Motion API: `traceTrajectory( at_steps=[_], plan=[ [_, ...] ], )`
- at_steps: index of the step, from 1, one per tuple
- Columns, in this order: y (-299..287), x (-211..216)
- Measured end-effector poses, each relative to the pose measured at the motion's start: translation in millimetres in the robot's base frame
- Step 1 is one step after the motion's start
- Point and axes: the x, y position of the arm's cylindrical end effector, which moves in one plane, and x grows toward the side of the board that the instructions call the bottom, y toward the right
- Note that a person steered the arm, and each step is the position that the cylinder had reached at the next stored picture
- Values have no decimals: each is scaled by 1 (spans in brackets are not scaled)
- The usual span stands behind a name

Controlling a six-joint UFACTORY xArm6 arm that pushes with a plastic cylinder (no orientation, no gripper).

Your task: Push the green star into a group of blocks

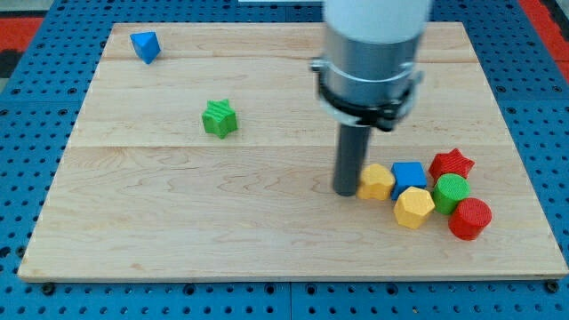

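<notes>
Camera view shows the pale wooden counter with the green star-shaped block sitting alone towards the view's left, well apart from the cluster at the view's lower right. That cluster holds a yellow heart-shaped block, a yellow hexagonal block, a blue square block, a red star-shaped block, a green round block and a red round block. A blue triangular block lies near the view's top left corner. The end effector is a plain dark rod with nothing to open or grip, so it holds nothing; my tip rests just beside, perhaps touching, the yellow heart. The risk, as I judge it, is scattering the group: any drift rightwards would shove that heart. Approaching the star off-centre could also spin it aside, away from the cluster.
</notes>
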Motion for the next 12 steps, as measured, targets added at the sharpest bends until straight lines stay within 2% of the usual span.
traceTrajectory(
  at_steps=[1, 3, 4, 6, 7, 9, 10, 12],
  plan=[
    [-27, 10],
    [-171, 4],
    [-265, -3],
    [-389, -60],
    [-345, -94],
    [-174, -118],
    [-82, -109],
    [-83, -138]
  ],
)
